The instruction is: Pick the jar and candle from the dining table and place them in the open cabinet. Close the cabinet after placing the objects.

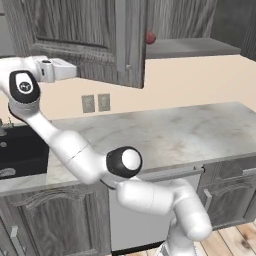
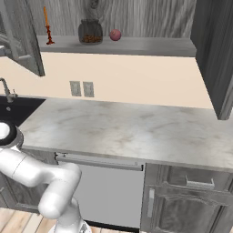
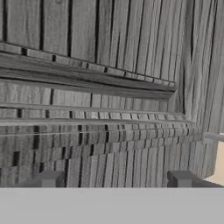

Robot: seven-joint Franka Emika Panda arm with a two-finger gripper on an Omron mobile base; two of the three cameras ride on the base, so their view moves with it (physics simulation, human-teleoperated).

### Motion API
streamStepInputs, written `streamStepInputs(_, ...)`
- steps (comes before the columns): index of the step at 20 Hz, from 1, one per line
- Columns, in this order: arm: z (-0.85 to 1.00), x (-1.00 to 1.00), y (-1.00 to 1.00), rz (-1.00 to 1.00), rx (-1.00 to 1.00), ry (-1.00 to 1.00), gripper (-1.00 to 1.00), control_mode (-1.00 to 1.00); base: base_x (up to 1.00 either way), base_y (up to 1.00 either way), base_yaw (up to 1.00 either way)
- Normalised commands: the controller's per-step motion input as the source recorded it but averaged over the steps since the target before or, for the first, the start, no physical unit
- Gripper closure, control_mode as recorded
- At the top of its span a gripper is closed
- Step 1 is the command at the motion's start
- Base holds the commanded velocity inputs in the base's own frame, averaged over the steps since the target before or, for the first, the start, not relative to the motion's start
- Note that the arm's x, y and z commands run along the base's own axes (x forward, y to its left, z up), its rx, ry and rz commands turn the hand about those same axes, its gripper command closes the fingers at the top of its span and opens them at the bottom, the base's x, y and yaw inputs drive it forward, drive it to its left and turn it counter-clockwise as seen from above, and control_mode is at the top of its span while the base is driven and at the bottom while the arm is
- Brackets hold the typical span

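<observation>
Jar [image 2: 90, 32] and candle [image 2: 47, 28] are standing on the cabinet shelf [image 2: 150, 45]; placement appears complete. End effector [image 3: 114, 180], fingers spread and empty, is facing the left cabinet door [image 1: 75, 35]. Closing is remaining.

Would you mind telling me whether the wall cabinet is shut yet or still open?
Still open. The cabinet shows its shelf, with the candle and jar standing on it, and its left door swings out towards the arm.
</observation>
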Motion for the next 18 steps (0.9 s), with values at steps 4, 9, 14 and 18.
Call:
streamStepInputs(4, 0.06, 0.72, -0.72, 0.1, 0.14, -0.02, -1.0, -1.0, 0.0, 0.0, 0.0)
streamStepInputs(9, 0.12, 0.85, -0.74, 0.14, 0.13, -0.03, -1.0, -1.0, 0.0, 0.0, 0.0)
streamStepInputs(14, 0.15, 0.64, -0.85, 0.23, 0.02, 0.0, -1.0, -1.0, 0.0, 0.0, 0.0)
streamStepInputs(18, 0.14, 0.62, -0.83, 0.32, 0.07, -0.11, -1.0, -1.0, 0.0, 0.0, 0.0)
